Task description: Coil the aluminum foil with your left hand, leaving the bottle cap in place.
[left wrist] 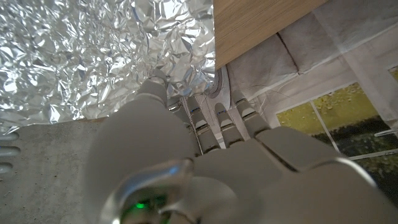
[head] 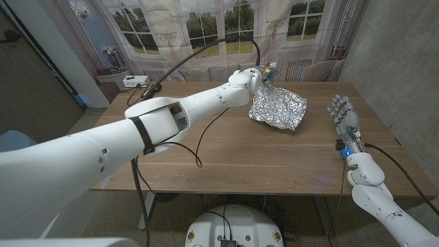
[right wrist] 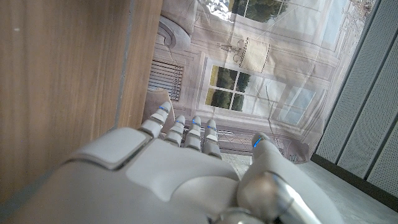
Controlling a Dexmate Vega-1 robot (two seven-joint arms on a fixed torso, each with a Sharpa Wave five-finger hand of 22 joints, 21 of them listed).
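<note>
We're holding an open sheet: left hand [head: 255, 77] pinches the foil [head: 278, 108] at its far-left edge, right hand [head: 345, 115] idle with fingers apart; next we let it go onto the table.

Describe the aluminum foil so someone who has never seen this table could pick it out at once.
Look at the wooden table and go to its far edge, near the window backdrop. There the left hand holds one edge of the aluminum foil, a crumpled, shiny silver sheet. Nothing else on the brown wood is silver and wrinkled.
</note>
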